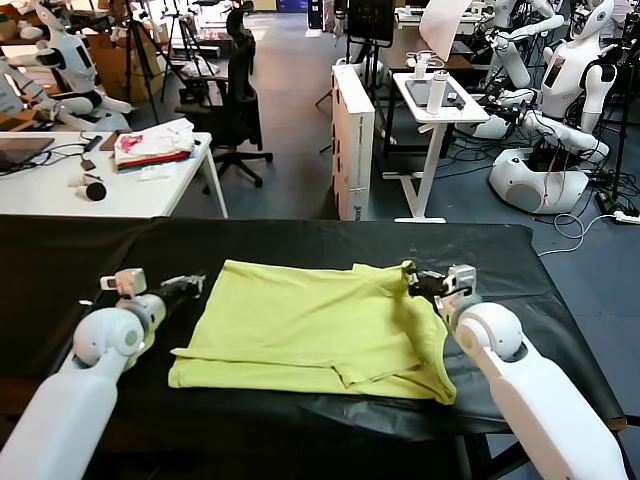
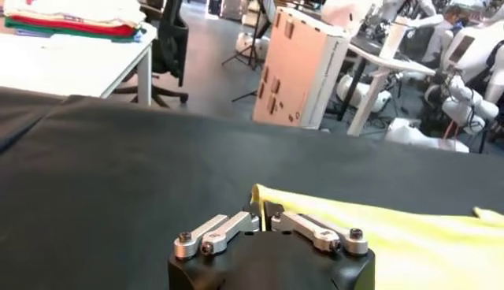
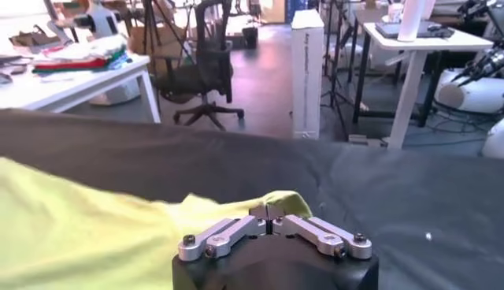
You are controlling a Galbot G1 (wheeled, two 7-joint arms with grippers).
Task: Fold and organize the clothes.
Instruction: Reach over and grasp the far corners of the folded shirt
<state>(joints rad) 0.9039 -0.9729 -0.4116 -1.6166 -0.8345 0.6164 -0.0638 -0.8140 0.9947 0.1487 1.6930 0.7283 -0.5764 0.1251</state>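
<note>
Pinching shut, our right gripper (image 1: 418,284) lifts the far right corner of the lime-yellow cotton T-shirt (image 1: 315,330), mid-table on black cloth (image 1: 60,250), likely for folding; our left gripper's (image 1: 183,286) state we cannot tell.

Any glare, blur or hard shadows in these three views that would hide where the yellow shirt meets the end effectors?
Head view: even room light, T-shirt crisp on the black table cover, soft fold shadows only. Left wrist view: left end effector sharp, background softer, no glare. Right wrist view: right end effector shut on a fold of the shirt, clearly seen; bright white tabletops behind it.
</note>
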